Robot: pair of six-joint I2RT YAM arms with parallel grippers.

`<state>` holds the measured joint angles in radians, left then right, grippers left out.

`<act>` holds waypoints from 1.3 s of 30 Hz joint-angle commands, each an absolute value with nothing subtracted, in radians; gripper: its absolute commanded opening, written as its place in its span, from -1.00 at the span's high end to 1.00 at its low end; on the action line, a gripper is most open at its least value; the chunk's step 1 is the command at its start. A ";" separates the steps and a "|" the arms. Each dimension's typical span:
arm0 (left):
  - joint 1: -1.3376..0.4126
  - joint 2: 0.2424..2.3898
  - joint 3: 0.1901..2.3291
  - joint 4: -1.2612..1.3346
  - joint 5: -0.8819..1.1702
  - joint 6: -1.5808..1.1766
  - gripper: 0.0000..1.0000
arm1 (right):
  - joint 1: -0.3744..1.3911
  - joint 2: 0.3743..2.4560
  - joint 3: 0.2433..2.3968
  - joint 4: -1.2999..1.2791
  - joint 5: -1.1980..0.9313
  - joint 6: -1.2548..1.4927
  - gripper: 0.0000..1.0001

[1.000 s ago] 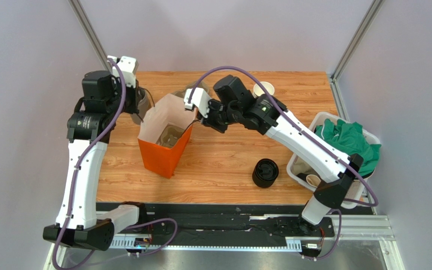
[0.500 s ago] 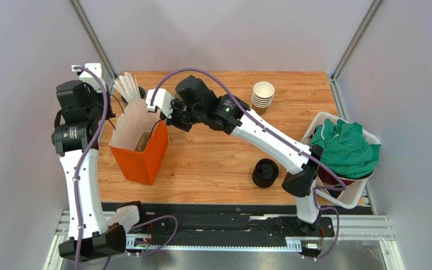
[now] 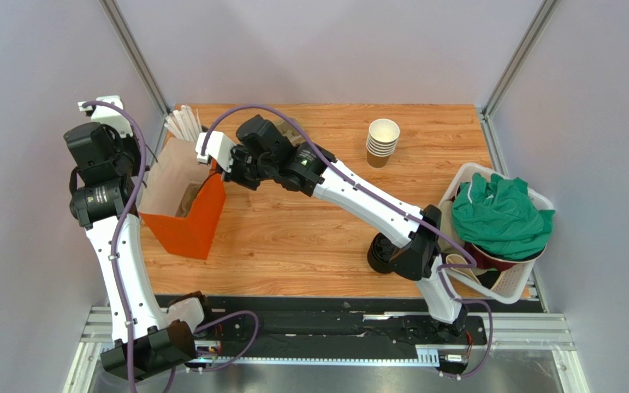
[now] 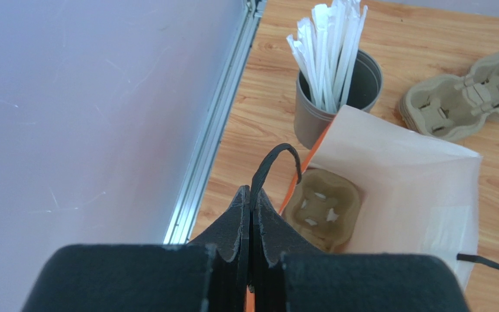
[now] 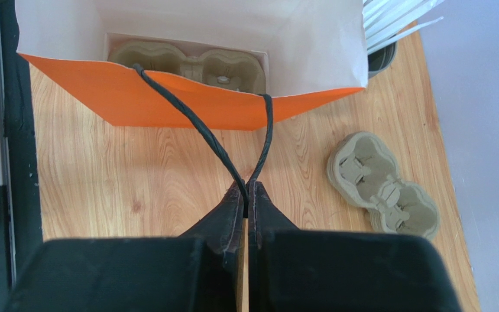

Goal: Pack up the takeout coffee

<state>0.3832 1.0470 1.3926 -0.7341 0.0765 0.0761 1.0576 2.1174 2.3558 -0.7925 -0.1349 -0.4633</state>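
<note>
1. Two grippers share one load. At the far left, the left gripper (image 4: 251,195) has its fingers pressed together on a thin black cord handle (image 4: 278,159) of the orange paper bag (image 3: 185,225).
2. The bag stands open and leaning near the far-left corner of the table (image 3: 309,237). A pulp cup carrier (image 4: 324,208) lies in its bottom, its wells empty. Just beyond the bag is a grey holder of white straws (image 4: 337,97).
3. Right of the bag, the right gripper (image 5: 246,190) pinches the other handle (image 5: 187,117), its fingers tight on the cord.
4. We judge that a cord could slip from its pinch or tear at the paper if the arms pull apart unevenly. The bag could then tip, spill the carrier, or knock over the straws.
5. Further right we see a spare carrier (image 5: 382,188) and a stack of lidless cups (image 3: 382,141). A pile of black lids (image 3: 378,252) is partly hidden by the right arm. A white basket (image 3: 469,169) holds green cloth (image 3: 502,217).
6. We find no lidded cup, the takeout coffee, in any view. It is not in the bag and not between either pair of fingers. Where it sits we cannot tell.
</note>
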 commanded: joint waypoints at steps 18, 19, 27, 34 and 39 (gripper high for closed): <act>0.459 1.054 1.353 -0.623 0.049 0.064 0.76 | 1.091 2.168 2.487 -0.675 -0.061 -0.456 0.12; 0.462 1.054 1.353 -0.621 0.045 0.063 0.71 | 1.091 2.163 2.490 -0.676 -0.055 -0.460 0.09; 0.474 1.023 1.364 -0.600 0.005 0.057 0.55 | 1.060 2.077 2.467 -0.707 0.103 -0.522 -0.39; 0.476 1.040 1.405 -0.583 0.003 0.069 -0.36 | 0.907 1.912 2.229 -0.707 0.094 -0.439 -0.43; 0.476 1.062 1.480 -0.594 0.089 0.058 -0.67 | 0.770 1.760 1.970 -0.693 0.081 -0.428 -0.46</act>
<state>0.4656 1.0573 1.3930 -0.6250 0.0235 0.0685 0.8494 1.8889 2.1036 -0.7116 0.0662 -0.4591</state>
